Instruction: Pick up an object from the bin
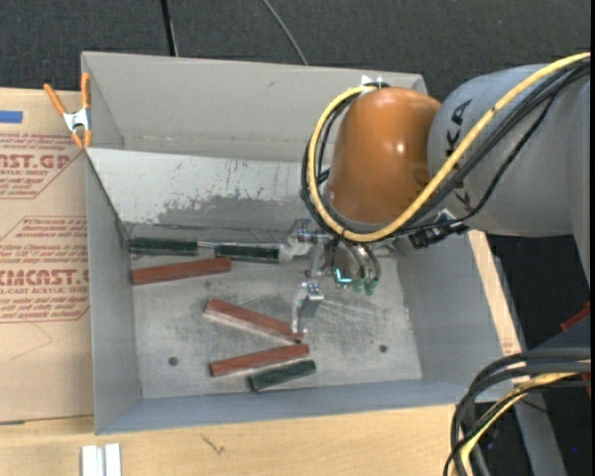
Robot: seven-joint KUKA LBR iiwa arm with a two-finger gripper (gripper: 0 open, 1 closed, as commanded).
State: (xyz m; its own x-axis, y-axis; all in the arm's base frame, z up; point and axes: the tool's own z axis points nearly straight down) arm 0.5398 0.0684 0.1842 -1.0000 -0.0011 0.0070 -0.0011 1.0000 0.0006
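The jaws perhaps touch the middle brown stick; whether apart, cannot tell.

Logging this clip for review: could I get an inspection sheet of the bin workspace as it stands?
Surface: grey bin floor, scuffed.
Job's things: three brown sticks and three green sticks, spread over the left and middle.
Clutter: nothing seen.
Gripper: gripper low in the bin, by the right end of the middle brown stick.
Cables: yellow cables looped round the orange cover.
Surroundings: wooden tabletop in front.
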